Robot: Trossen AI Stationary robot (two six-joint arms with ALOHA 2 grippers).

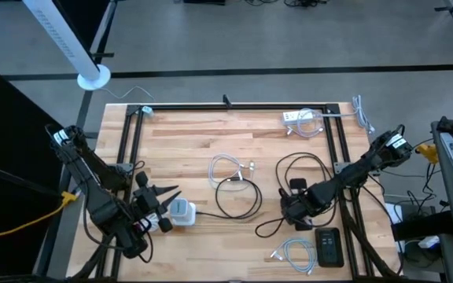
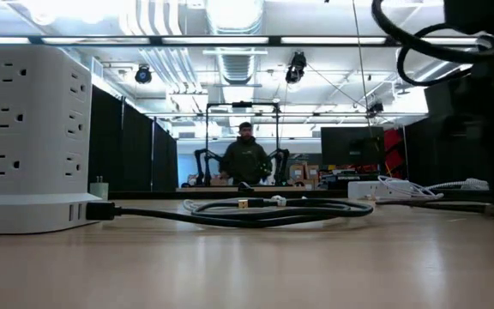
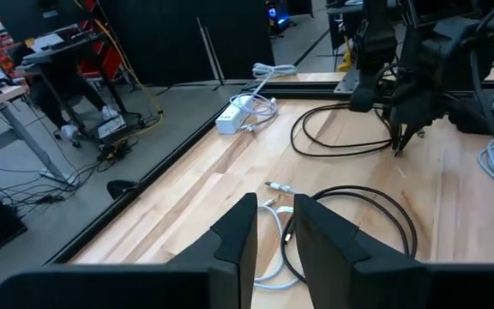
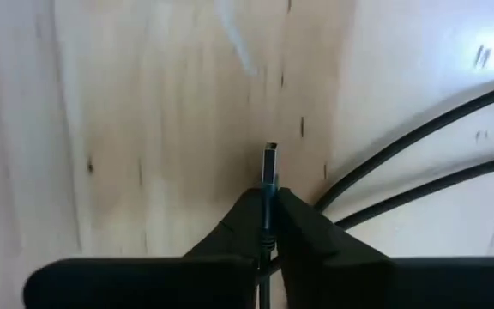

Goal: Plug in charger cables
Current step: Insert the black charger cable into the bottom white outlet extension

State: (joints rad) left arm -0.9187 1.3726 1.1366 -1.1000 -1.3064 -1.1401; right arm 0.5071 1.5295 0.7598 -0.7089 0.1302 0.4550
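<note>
A long black charger cable point(image 1: 238, 198) lies in loops mid-table. One end sits in the base point(image 2: 101, 210) of the white cube adapter point(image 1: 181, 212). The plug end of a second black cable is in my right gripper point(image 1: 291, 207), which is shut on it above the wood, right of centre. My left gripper point(image 3: 273, 230) is open beside the adapter at the near left, holding nothing. A white coiled cable point(image 1: 226, 168) lies flat at the centre. Another white coil point(image 1: 292, 253) lies near the front edge. My right gripper pinches the second black cable just behind its plug tip point(image 4: 270, 176) between its two fingers. The fingers point down at the table and lie along the plug. The metal tip point(image 4: 271, 156) sticks out past the fingertips, clear of the wood, and the cable trails off in slack loops point(image 4: 418, 172).
A white oblong power strip point(image 1: 296, 116) with a white cable point(image 1: 311, 126) lies at the far right. A black flat device point(image 1: 329, 246) rests near the front right. A black metal frame point(image 1: 234, 106) borders the table. A person point(image 2: 245, 159) stands in the room beyond.
</note>
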